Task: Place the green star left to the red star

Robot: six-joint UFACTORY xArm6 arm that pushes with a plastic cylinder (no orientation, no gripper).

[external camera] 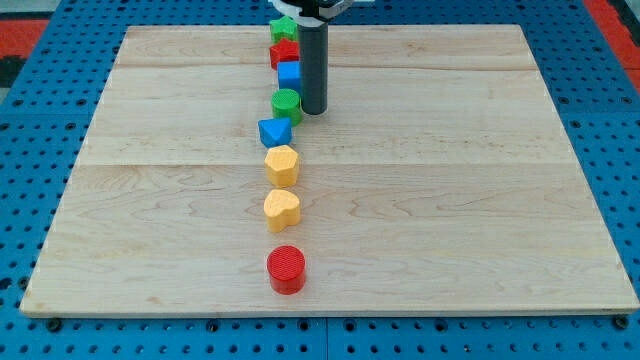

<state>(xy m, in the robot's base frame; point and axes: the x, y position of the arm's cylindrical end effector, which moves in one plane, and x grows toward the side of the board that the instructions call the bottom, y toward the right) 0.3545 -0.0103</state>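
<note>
The green star sits at the view's top of a column of blocks, touching the red star just below it. My tip rests on the board right beside the green cylinder, to its right. The rod rises past the right side of the blue cube and the red star. The green star lies above and left of the tip, apart from it.
Below the green cylinder the column continues with a blue triangle, a yellow hexagon, a yellow heart and a red cylinder. All stand on the wooden board, with a blue pegboard around it.
</note>
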